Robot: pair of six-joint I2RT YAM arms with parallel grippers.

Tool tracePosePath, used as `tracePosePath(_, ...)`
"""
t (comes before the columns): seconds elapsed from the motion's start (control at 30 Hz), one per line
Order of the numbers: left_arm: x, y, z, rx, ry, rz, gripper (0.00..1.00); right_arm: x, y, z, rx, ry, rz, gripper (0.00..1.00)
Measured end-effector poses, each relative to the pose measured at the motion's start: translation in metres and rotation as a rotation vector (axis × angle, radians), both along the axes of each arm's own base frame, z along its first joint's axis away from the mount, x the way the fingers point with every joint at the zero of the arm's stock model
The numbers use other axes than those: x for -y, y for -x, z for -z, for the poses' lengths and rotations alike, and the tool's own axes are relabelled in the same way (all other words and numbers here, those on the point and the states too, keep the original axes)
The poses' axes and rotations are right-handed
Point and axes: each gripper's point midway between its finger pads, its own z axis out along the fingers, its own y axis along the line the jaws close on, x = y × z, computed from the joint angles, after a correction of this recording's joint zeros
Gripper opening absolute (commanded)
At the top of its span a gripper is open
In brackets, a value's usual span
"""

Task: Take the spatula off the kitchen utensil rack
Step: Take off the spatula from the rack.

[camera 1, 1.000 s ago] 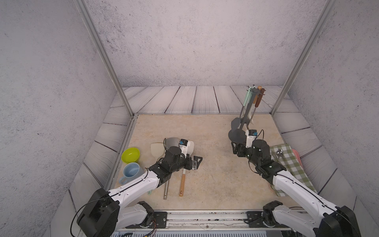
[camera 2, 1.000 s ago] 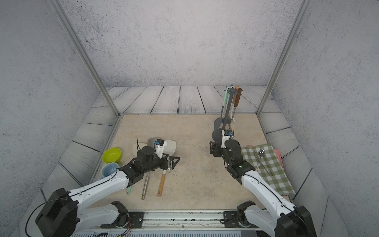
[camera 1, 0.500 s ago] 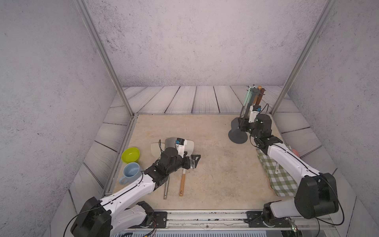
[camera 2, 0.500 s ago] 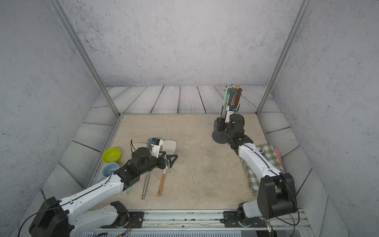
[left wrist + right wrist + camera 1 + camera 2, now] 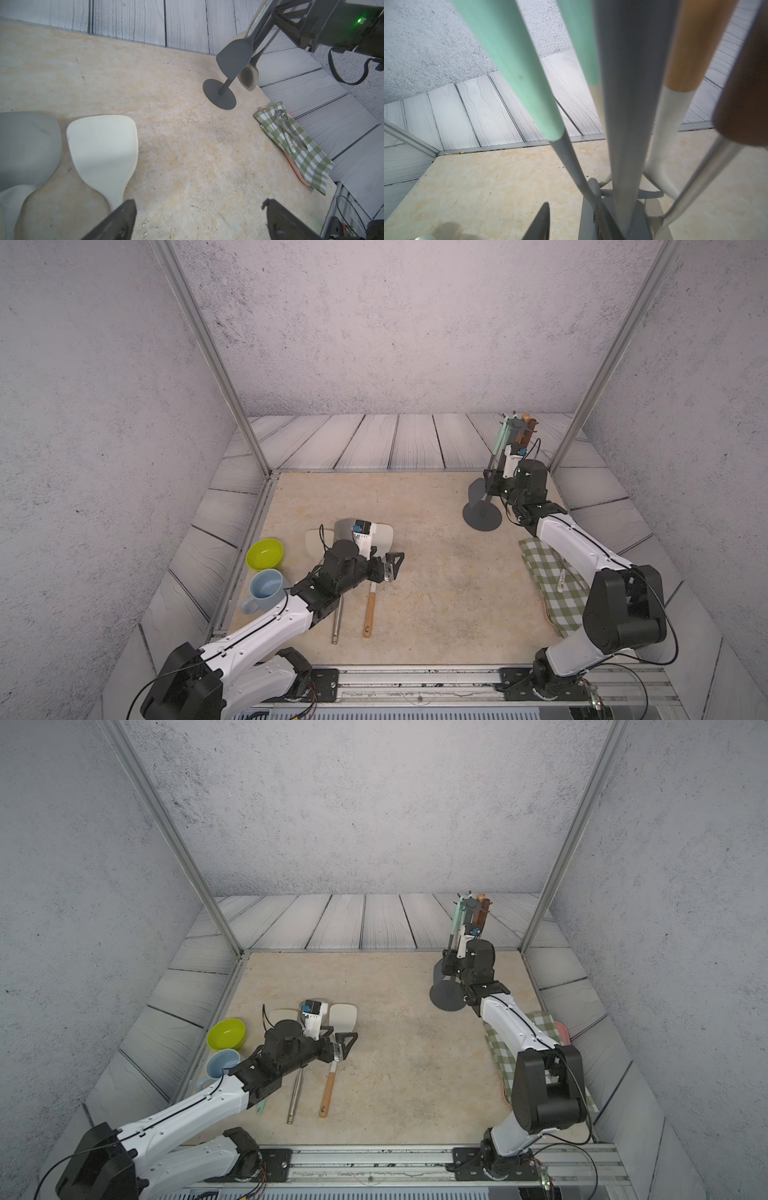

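The kitchen utensil rack (image 5: pixel 482 512) (image 5: pixel 449 994) stands at the back right with several utensils hanging from its crown. One is the spatula (image 5: pixel 500 439) (image 5: pixel 517 68), with a mint handle, grey neck and dark grey blade (image 5: pixel 234 56). My right gripper (image 5: pixel 491 482) (image 5: pixel 446 963) (image 5: pixel 571 207) reaches in by the pole. Its jaws are narrowed but apart; the spatula's neck lies against one finger (image 5: pixel 604 222) and bare table shows in the gap. My left gripper (image 5: pixel 386 556) (image 5: pixel 198 204) hangs open over the table, holding nothing.
A cream spatula (image 5: pixel 380 533) (image 5: pixel 104 149), a grey one (image 5: pixel 27 145) and a steel handle (image 5: pixel 336 622) lie under the left arm. A green bowl (image 5: pixel 265 553) and blue mug (image 5: pixel 266 593) sit at the left edge. A checked cloth (image 5: pixel 548 585) with a small strainer (image 5: pixel 280 118) lies right.
My right arm swung from mid-table back to the rack, and its jaws have narrowed beside the spatula's neck. The left arm has hardly shifted and stays open.
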Motion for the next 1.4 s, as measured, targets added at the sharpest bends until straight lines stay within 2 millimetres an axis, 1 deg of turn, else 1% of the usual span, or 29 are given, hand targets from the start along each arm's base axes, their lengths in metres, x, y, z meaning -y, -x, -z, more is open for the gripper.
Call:
tracePosePath(0.13, 0.002, 0.000, 0.006, -0.018, -0.007, 0.006, 0.99, -0.003, -0.005, 0.002, -0.004, 0.000, -0.011, 0.35)
tracePosePath(0.3, 0.003, 0.000, 0.009, -0.027, -0.010, 0.013, 0.99, -0.003, -0.010, 0.007, -0.012, 0.003, -0.007, 0.35)
tracePosePath(0.47, 0.004, 0.000, 0.009, -0.026, -0.007, 0.015, 0.99, 0.000, -0.016, 0.005, -0.006, 0.013, 0.011, 0.34)
tracePosePath(0.7, 0.005, 0.000, 0.016, -0.045, -0.018, 0.021, 0.99, -0.001, -0.024, 0.003, 0.006, 0.032, 0.020, 0.30)
tracePosePath(0.93, 0.007, 0.001, 0.023, -0.064, -0.027, 0.032, 0.99, -0.008, -0.025, 0.002, 0.020, 0.081, 0.023, 0.24)
tracePosePath(1.07, 0.008, 0.001, 0.025, -0.069, -0.030, 0.033, 0.99, -0.018, -0.024, 0.001, 0.040, 0.122, 0.028, 0.24)
tracePosePath(1.1, 0.008, 0.001, 0.025, -0.070, -0.031, 0.033, 0.99, -0.018, -0.024, 0.001, 0.043, 0.131, 0.033, 0.24)
tracePosePath(1.17, 0.008, 0.001, 0.025, -0.070, -0.031, 0.033, 0.99, -0.021, -0.023, 0.001, 0.046, 0.145, 0.040, 0.31)
tracePosePath(1.23, 0.008, 0.001, 0.025, -0.071, -0.031, 0.034, 0.99, -0.020, -0.023, 0.000, 0.048, 0.152, 0.055, 0.35)
tracePosePath(1.4, 0.008, 0.001, 0.025, -0.071, -0.030, 0.036, 0.99, -0.010, -0.024, 0.000, 0.044, 0.158, 0.115, 0.39)
